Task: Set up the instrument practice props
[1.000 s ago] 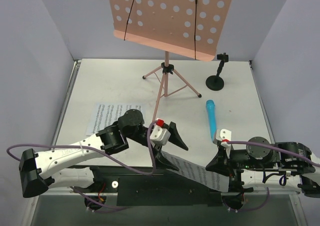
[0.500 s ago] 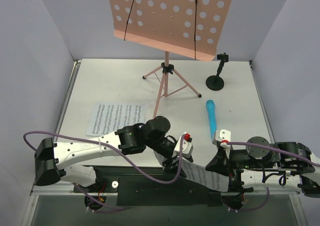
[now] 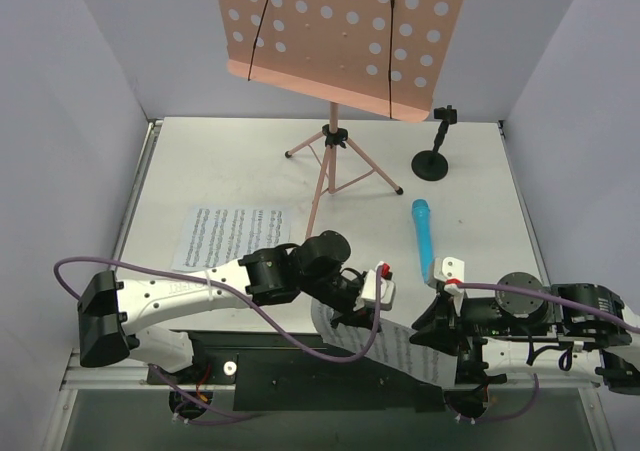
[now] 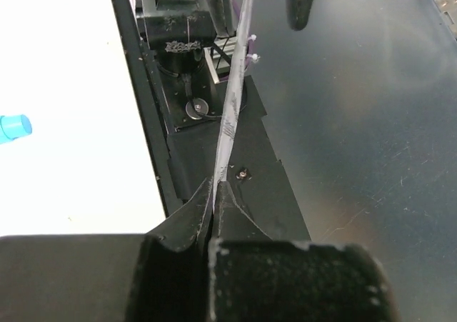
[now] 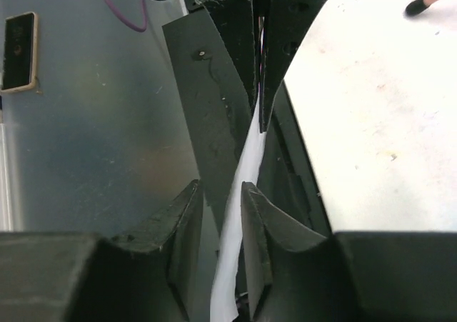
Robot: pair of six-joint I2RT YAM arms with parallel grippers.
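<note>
1. L gripper point(image 3: 352, 309) was stretched across to the middle of the near edge. Its jaws were pressed together on a page point(image 3: 400, 349), and the wrist cam showed the sheet nipped right at the tips.
2. That page ran edge-on from L gripper over to R gripper point(image 3: 432, 333). It sat off the table point(image 3: 220, 161), past the near edge and above the black base plate point(image 3: 270, 371).
3. R gripper was raised at near right, jaws a bit apart w/ the sheet running btw them. There was a visible gap on one side of the paper, so not clamped.
4. 2nd page point(image 3: 232, 236) lay flat on the tabletop, left of centre, closer to the left edge than the right. L forearm was just in front of it.
5. Mic point(image 3: 422, 233) lay flat right of centre, pointing front-to-back, near end just beside R wrist. It was apart from both pages.
6. Mic stand point(image 3: 432, 161) stood upright at back right near the back edge, apart from the mic.
7. Music stand point(image 3: 340, 31): tripod at back centre, pink desk up high against the back wall. One thin leg reached fwd, ending near the 2nd page's far right corner.
8. Open room: bare tabletop at back left btw the left edge and the tripod, plus a strip along the right edge beside the mic.
</note>
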